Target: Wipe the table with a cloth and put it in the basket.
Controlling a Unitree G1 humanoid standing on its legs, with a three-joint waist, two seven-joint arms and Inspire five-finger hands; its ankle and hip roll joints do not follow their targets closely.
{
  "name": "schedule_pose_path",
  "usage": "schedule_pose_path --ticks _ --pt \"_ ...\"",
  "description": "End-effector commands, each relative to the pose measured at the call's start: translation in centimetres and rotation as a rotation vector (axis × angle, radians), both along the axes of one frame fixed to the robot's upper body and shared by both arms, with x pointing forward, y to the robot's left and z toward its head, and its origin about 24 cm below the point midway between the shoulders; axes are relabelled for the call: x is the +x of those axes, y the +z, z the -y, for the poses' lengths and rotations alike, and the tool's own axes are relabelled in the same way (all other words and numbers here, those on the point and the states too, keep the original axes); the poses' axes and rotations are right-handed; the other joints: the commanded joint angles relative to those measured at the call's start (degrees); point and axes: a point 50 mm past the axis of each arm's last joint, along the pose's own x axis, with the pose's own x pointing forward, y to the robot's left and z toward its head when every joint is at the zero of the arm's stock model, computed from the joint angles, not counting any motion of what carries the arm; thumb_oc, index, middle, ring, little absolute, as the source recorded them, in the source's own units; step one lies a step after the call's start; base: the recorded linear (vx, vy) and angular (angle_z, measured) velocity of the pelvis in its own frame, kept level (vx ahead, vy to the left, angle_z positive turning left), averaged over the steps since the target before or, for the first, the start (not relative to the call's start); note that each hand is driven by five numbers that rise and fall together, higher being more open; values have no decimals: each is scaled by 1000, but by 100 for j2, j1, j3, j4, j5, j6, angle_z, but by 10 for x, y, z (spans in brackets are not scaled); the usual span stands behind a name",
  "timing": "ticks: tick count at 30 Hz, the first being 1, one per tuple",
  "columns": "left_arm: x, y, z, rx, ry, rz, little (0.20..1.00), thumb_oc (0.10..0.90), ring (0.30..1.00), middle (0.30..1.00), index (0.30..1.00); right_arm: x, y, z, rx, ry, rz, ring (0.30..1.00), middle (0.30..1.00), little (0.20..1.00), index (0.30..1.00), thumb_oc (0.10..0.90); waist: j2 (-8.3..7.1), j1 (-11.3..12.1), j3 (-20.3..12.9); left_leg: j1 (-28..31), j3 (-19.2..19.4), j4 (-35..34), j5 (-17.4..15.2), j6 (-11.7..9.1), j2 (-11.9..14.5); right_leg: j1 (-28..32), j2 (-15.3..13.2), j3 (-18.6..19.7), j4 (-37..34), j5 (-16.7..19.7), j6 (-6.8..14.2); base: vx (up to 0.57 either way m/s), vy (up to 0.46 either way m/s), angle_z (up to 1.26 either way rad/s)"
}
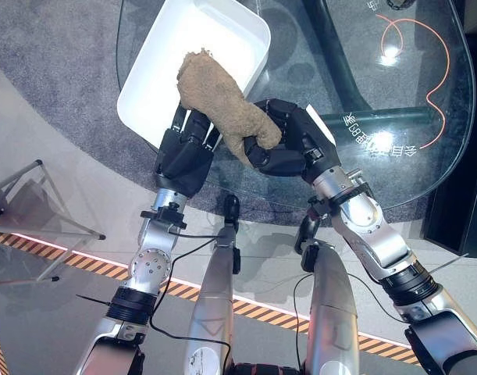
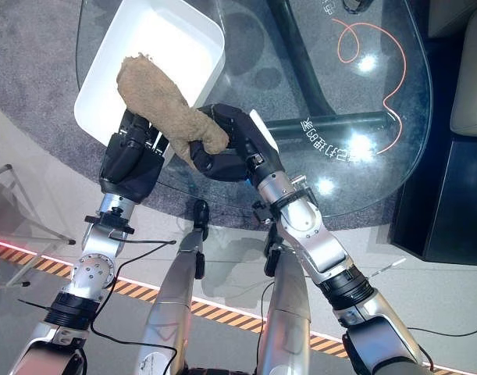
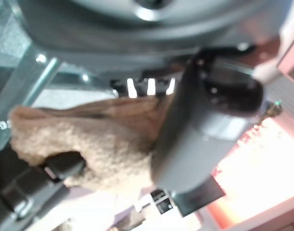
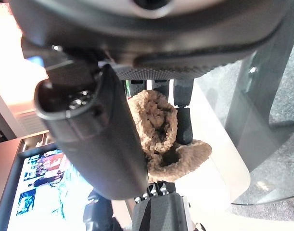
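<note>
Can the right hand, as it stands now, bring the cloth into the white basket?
Probably yes. The right hand is curled round the cloth, whose far end already hangs over the white basket; the left hand sits at the basket's near edge.

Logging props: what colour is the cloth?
Tan-brown cloth, clearest in the left eye view.

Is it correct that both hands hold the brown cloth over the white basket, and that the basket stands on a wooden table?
Not quite. The table is glass, not wooden: the left eye view shows the floor and the table's frame through it. And only the right hand holds the brown cloth over the white basket.
</note>
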Motion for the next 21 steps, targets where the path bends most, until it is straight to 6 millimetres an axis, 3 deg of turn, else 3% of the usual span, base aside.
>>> schedule_pose_path --ticks 1,21 --pt "-17 61 11 4 -104 339 900 800 900 900 900 -29 60 -23 97 173 271 300 300 200 300 100 -67 -89 -156 241 385 565 -456 452 -408 344 312 59 -1059 1021 230 0 0 0" --pt "-22 68 26 80 -248 396 900 800 900 900 900 -19 49 -29 -66 107 237 300 300 200 300 100 -39 -80 -156 230 390 549 -433 470 -427 324 314 84 -1086 1059 226 0 0 0"
